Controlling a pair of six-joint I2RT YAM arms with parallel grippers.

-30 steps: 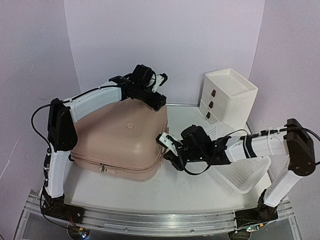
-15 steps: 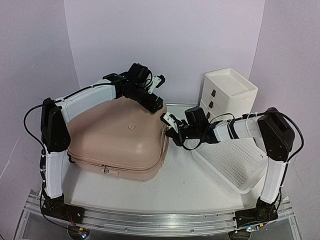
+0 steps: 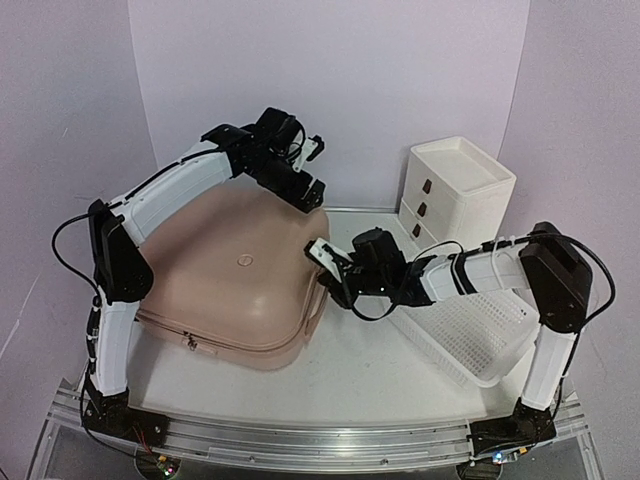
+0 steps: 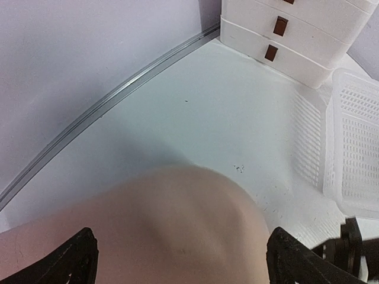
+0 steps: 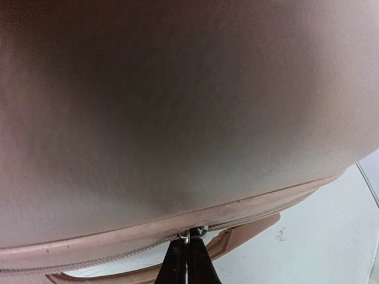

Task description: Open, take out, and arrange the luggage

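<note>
The pale-pink luggage [image 3: 235, 280] lies flat on the left half of the table. My left gripper [image 3: 305, 190] is open over its far right corner. In the left wrist view the fingers [image 4: 74, 260] stand wide apart on either side of the rounded pink corner [image 4: 177, 225]. My right gripper [image 3: 325, 258] is at the luggage's right edge. In the right wrist view it [image 5: 188, 257] is shut on the metal zipper pull [image 5: 190, 235] at the seam. A gap under the seam shows white table and the luggage's carry handle.
A white perforated basket [image 3: 470, 330] lies right of the luggage, under my right forearm. A white drawer unit with brown handles [image 3: 455, 195] stands at the back right. Both show in the left wrist view, the basket [image 4: 355, 148] and the drawers [image 4: 296, 35].
The luggage has shifted left and toward the near edge. My right gripper moved a short way along the right edge, toward the far side. My left gripper rose slightly.
</note>
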